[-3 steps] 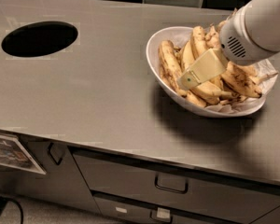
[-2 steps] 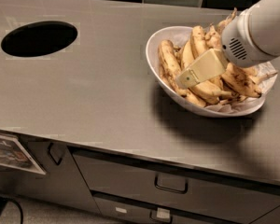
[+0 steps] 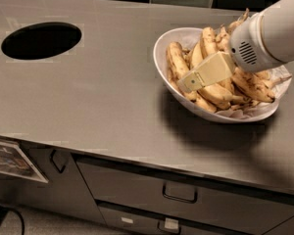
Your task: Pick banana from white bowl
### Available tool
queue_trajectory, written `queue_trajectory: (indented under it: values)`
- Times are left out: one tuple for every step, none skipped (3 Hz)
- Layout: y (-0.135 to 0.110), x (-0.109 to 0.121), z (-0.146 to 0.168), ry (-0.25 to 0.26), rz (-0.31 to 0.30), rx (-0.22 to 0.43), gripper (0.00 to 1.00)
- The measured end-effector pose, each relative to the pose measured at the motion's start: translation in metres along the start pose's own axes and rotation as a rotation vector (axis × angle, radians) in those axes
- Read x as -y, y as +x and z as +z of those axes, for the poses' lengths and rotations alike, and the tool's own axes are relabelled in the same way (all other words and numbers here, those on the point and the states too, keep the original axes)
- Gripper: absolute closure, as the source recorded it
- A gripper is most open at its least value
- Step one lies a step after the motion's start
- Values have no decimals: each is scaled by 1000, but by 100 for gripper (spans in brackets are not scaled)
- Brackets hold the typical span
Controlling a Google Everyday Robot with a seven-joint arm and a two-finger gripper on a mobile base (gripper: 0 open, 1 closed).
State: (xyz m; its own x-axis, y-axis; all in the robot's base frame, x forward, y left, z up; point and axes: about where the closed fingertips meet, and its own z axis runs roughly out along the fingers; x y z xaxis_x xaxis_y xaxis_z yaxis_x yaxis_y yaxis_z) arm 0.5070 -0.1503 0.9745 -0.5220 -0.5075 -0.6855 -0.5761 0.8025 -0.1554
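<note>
The white bowl (image 3: 162, 53) stands on the right of the counter, lined with crumpled white paper and holding several ripe yellow bananas with brown speckles. A long, nearly straight speckled banana (image 3: 176, 61) lies along the bowl's left side. My gripper (image 3: 190, 81), beige on a white arm, reaches down from the upper right. Its tip is low over the bananas at the bowl's left-middle, right beside that long banana. The arm hides the bananas at the back right of the bowl. It is open and holds nothing.
A dark round hole (image 3: 41, 40) is cut into the grey counter (image 3: 98, 102) at the far left. Dark tiles run along the back wall. Drawers with handles (image 3: 179, 194) sit under the front edge.
The gripper has shifted slightly to the left over the bowl. The bananas and the bowl have not moved.
</note>
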Motion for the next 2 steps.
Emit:
queue_trajectory:
  values:
    - [-3,-2,0,-5,-3,3,12]
    - [-12,-7,-2,-1,-8,12,29]
